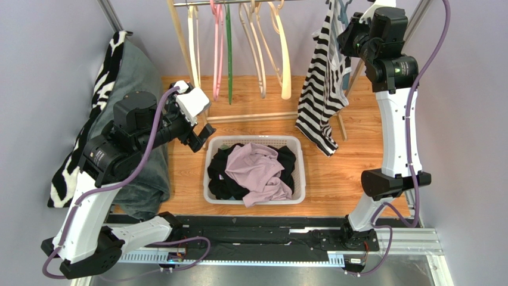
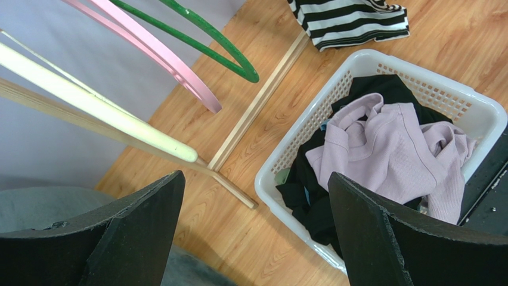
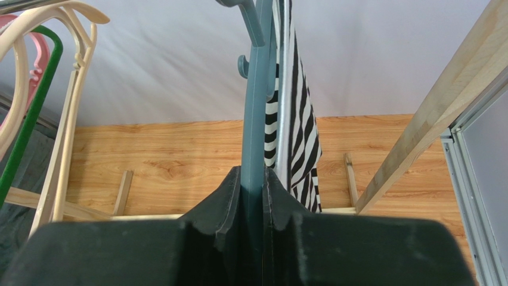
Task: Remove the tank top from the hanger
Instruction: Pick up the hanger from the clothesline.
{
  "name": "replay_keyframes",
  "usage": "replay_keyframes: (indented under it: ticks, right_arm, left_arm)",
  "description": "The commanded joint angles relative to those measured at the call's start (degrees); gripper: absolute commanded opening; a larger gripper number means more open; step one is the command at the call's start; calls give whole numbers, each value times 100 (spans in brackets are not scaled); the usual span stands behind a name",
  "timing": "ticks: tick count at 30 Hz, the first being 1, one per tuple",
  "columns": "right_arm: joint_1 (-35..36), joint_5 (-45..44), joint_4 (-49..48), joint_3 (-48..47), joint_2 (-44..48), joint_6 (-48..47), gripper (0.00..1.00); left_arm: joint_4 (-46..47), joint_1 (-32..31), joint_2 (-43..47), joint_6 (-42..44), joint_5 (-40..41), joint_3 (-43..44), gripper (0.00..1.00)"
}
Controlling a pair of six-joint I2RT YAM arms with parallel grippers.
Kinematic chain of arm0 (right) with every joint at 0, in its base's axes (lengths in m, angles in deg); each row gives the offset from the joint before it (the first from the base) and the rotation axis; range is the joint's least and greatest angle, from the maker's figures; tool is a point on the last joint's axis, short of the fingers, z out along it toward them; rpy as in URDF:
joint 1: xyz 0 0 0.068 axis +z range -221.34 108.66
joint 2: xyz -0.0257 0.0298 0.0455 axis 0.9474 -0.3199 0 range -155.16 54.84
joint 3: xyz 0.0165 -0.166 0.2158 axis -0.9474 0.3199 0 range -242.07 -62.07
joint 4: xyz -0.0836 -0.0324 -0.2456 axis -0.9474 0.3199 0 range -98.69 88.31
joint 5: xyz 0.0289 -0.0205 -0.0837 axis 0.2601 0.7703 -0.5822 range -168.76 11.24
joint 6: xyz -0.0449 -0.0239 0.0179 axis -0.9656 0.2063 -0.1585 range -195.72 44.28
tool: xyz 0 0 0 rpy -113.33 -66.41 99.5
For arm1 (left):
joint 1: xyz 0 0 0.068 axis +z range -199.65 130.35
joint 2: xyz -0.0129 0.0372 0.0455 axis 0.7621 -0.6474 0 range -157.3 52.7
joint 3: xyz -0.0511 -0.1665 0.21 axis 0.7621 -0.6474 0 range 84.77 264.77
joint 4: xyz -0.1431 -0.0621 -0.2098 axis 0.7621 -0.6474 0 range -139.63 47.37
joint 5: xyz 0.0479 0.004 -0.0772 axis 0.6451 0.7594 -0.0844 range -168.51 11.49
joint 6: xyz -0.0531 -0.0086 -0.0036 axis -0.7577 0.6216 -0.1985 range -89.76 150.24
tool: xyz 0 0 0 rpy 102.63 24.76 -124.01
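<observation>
While the right gripper [image 3: 251,179] pinches the blue-grey hanger [image 3: 257,107] edge-on, the striped tank top [image 1: 322,89] hangs at two o'clock in the overhead view, its long axis dropping down from that grip. At nine o'clock the left gripper [image 2: 255,179] is spread wide and holds nothing, so the right arm is nearer.

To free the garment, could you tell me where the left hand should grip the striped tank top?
The striped tank top by its lower edge, from the left: fabric hangs free there, while the right hand clamps the blue hanger.
</observation>
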Motion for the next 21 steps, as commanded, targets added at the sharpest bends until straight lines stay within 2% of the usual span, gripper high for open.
replay_keyframes:
  ticks: [1, 10, 21]
  right_arm:
    - [81, 46, -321, -180, -37, -19, 0]
    - [274, -130, -1947, 549, 587, -371, 0]
    - [274, 89, -2529, 1121, 1071, -248, 0]
  left_arm:
    - [74, 17, 55, -105, -70, 87, 99]
    - [91, 17, 195, -61, 9, -98, 99]
    - [109, 26, 327, -26, 53, -221, 99]
